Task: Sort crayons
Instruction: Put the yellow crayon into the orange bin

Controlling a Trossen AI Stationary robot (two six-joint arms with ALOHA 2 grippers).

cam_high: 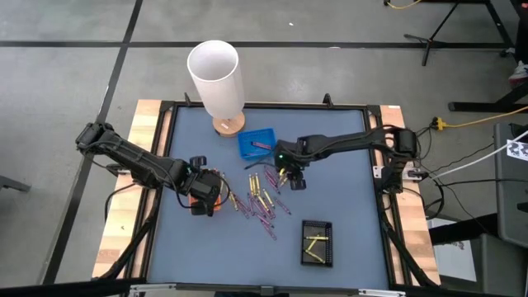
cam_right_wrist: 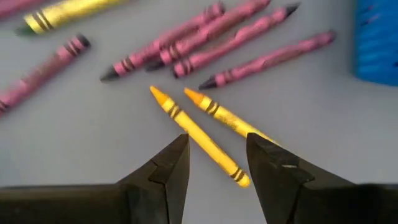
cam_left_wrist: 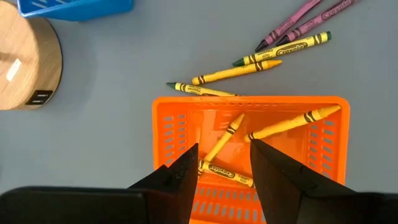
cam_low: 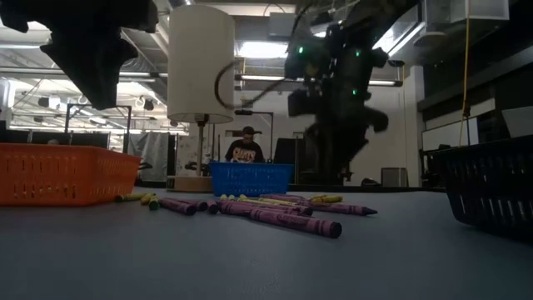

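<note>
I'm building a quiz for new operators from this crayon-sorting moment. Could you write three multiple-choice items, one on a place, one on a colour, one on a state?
1. Where is the left gripper?
A. above the orange tray
B. above the blue tray
C. beside the white lamp

2. What colour are the two crayons just ahead of the right gripper?
A. purple
B. yellow
C. green

3. How do the right gripper's fingers stand?
A. shut on a crayon
B. shut, empty
C. open, empty

Key: 1 A, the left wrist view looks down into the orange tray. 2 B, both are yellow in the right wrist view. 3 C, there is a gap between the fingers and nothing in it.

yellow, seemingly purple-pink crayons [cam_high: 262, 201]; orange tray [cam_left_wrist: 250, 152]
</note>
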